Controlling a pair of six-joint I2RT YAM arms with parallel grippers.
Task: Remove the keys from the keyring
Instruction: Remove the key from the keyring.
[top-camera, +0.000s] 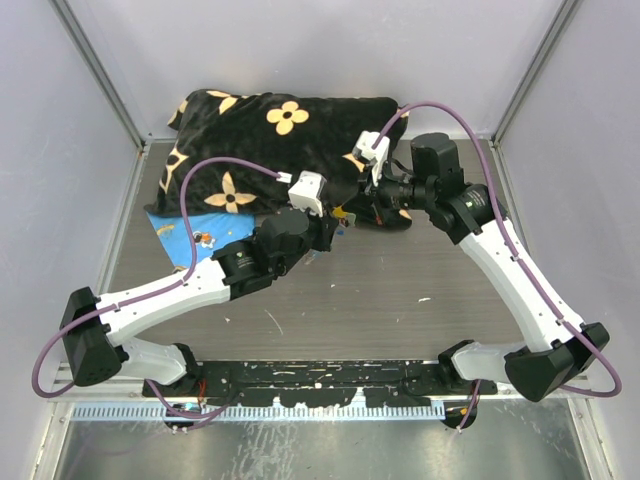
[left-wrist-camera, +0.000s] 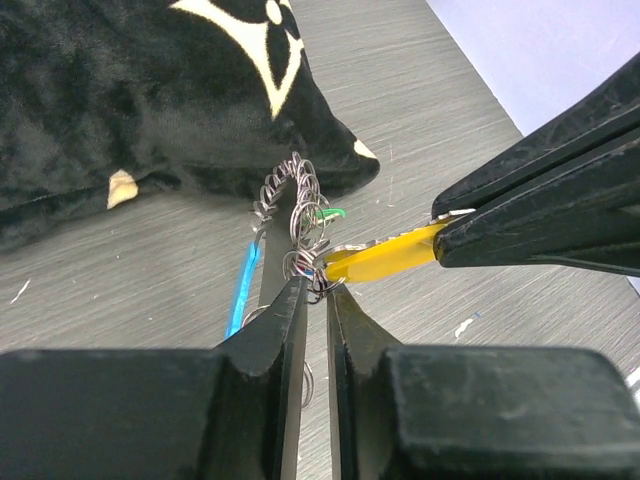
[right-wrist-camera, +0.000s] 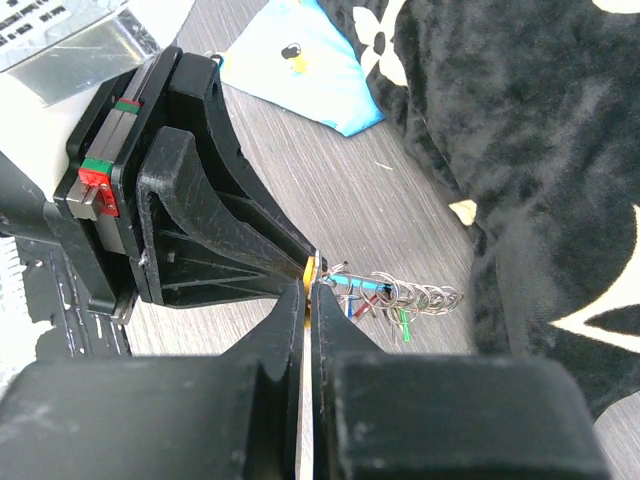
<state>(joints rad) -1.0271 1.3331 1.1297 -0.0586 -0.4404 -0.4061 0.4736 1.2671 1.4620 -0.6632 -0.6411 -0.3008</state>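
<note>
Jaws both clamped — left gripper (left-wrist-camera: 318, 288) on the one keyring (left-wrist-camera: 298, 200), right gripper (right-wrist-camera: 309, 285) on one yellow key (left-wrist-camera: 385, 258).

Left tool (left-wrist-camera: 318, 288) and right tool (right-wrist-camera: 308, 285), each pinched narrow, meet tip to tip.

nothing readable anywhere tbh, no words, numbers or brand names. the black cushion (top-camera: 290, 130) only has cream flower and diamond shapes on it, no letters i can make out. the blue sheet (top-camera: 180, 228) has a small print, too tiny to read.
</note>
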